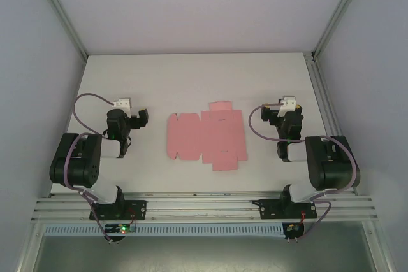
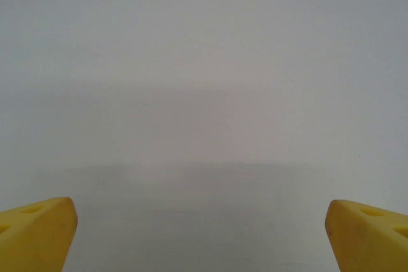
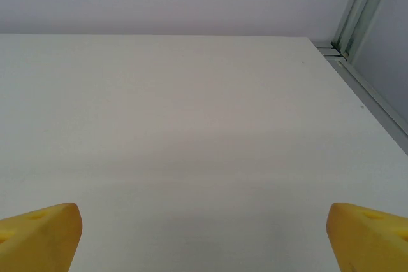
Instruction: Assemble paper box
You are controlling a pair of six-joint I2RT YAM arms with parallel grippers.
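Note:
The paper box [image 1: 205, 136] lies as a flat pink die-cut sheet with flaps and creases in the middle of the white table [image 1: 191, 81]. My left gripper [image 1: 131, 119] rests to the sheet's left, apart from it. My right gripper [image 1: 280, 118] rests to the sheet's right, also apart. Both stand open with nothing between them. In the left wrist view the yellow fingertips [image 2: 35, 230] sit wide apart over bare table; in the right wrist view the yellow fingertips [image 3: 38, 234] are spread just as wide.
Grey walls enclose the table on three sides. A metal frame post [image 3: 360, 4] rises at the far right corner, and a rail [image 1: 322, 100] runs along the right edge. An aluminium rail [image 1: 204, 207] at the near edge carries both arm bases.

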